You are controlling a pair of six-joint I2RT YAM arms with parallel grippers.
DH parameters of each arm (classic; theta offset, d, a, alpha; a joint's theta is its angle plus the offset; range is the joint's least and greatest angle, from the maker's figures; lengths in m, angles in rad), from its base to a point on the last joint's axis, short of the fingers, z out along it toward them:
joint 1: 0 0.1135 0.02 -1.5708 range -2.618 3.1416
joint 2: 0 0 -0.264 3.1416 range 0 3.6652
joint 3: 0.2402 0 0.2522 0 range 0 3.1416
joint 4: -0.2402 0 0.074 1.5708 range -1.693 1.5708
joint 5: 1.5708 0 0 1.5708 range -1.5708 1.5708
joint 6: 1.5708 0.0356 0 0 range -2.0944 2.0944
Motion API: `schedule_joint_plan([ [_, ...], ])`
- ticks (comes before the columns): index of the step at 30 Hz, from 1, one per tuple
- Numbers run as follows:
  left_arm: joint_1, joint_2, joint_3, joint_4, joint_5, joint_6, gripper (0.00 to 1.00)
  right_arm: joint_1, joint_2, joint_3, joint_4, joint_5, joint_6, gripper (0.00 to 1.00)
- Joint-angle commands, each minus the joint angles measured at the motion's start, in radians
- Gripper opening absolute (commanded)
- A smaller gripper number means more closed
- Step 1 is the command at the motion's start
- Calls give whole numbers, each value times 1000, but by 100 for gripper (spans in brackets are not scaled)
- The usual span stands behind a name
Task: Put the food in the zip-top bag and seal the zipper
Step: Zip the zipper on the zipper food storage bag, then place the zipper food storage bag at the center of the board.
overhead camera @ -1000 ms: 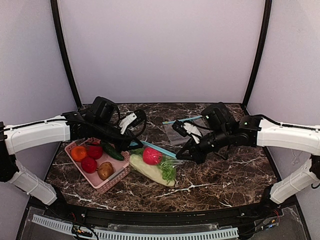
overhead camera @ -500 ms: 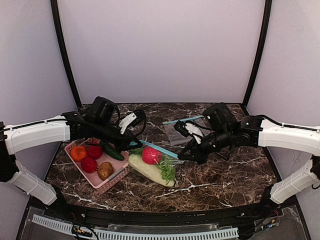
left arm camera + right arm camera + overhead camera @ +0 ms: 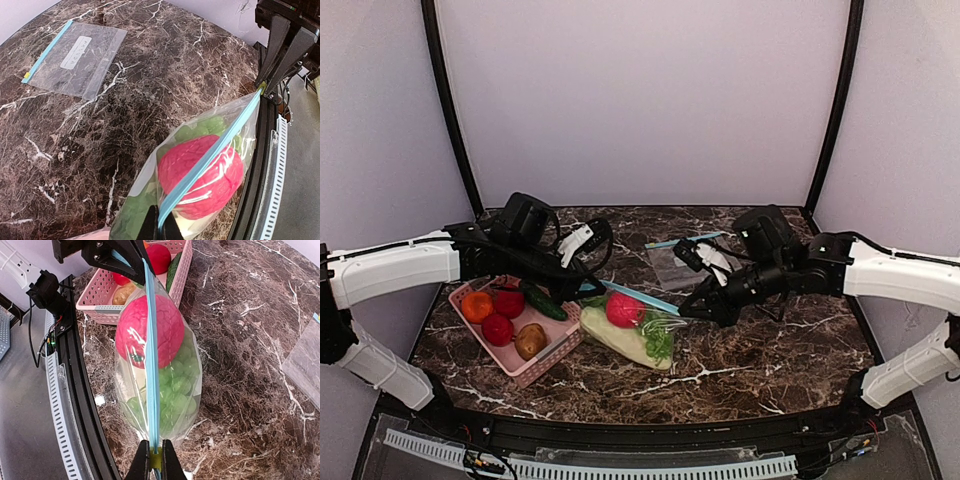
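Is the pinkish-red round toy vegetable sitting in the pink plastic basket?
No, the pinkish-red round toy vegetable lies inside the clear zip-top plastic bag, not in the pink plastic basket.

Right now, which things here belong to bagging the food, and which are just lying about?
In the job: zip-top bag, zipper, food inside, left gripper and right gripper pinching the zipper ends.
Lying about: second bag, pink basket, vegetables in it.

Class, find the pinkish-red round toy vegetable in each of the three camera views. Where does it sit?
Top external: pinkish-red round vegetable, centre, right of the pink basket.
Left wrist: lower right, inside the bag.
Right wrist: upper centre, inside the bag.
Shared landmark: the teal-blue zipper running over or beside it.
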Motion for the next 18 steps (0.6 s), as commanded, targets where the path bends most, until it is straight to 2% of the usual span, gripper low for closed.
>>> schedule_joint_plan([
  [1,31,-34,15,-10,19,0,1,-13,-35,-30,-90,-28,35,2],
  [2,30,-33,7,0,93,-4,1,-13,-37,-35,-66,-54,51,6],
  [5,5,-8,-5,30,181,-20,1,-13,-41,-62,35,-113,108,20],
  [9,-45,39,2,9,182,-9,1,-13,-45,-97,98,-92,134,31],
  [15,-59,55,13,-2,158,-5,1,-20,-65,-133,128,-23,165,50],
  [18,-59,50,12,-3,141,-4,1,-27,-74,-144,146,-33,163,54],
])
